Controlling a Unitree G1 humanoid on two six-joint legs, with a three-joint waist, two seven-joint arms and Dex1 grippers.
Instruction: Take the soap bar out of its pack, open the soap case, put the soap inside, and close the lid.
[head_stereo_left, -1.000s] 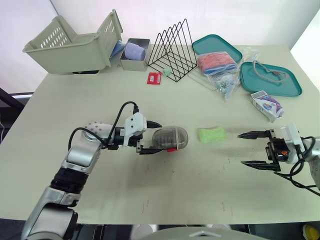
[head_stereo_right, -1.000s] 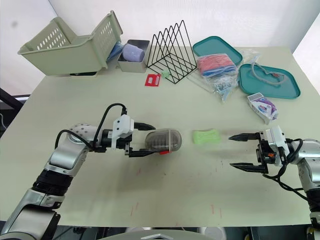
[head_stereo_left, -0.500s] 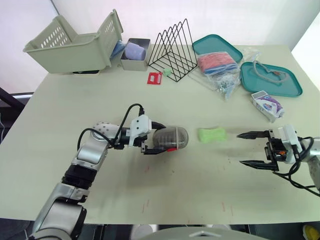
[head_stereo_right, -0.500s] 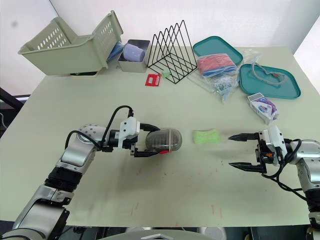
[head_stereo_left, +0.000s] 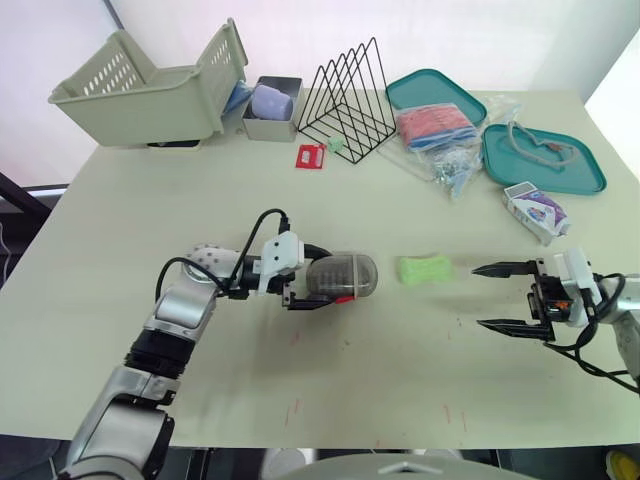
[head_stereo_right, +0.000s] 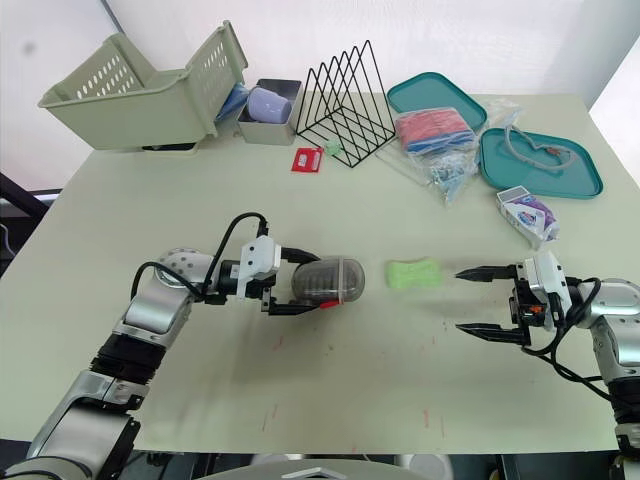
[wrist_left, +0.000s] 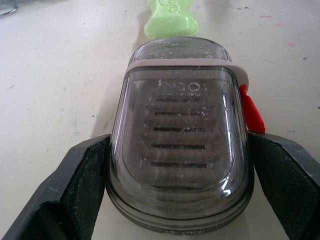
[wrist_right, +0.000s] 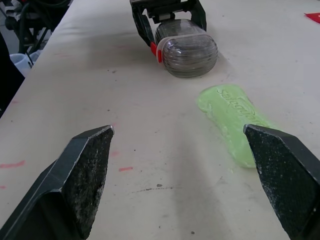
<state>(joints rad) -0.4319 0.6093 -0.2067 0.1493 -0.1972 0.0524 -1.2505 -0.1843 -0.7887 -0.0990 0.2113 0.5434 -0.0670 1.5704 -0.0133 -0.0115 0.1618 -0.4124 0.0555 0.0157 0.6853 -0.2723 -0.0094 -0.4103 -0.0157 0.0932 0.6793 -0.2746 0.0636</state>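
Raised lettering on the soap case (head_stereo_left: 340, 277) lid and on the green soap bar (head_stereo_left: 424, 268) — I can't read either. My left tool (head_stereo_left: 316, 278) pinches the case, arm low across the counter (head_stereo_left: 150, 200); my right tool (head_stereo_left: 478, 297) hangs spread wide, pointing left at the bar, which lies bare between them. Farther back on the right sits the soap pack (head_stereo_left: 534, 211).

Bare table (head_stereo_left: 390, 375) lies between the right gripper (head_stereo_left: 478, 297) and the soap (head_stereo_left: 424, 268), so its wide-spread fingers face the bar with nothing in the way. The case (head_stereo_left: 340, 277) lies just beyond the soap, seemingly a narrow gap apart, with the left gripper (head_stereo_left: 317, 277) clamped round it. The pack (head_stereo_left: 534, 212) lies near, behind the right gripper.
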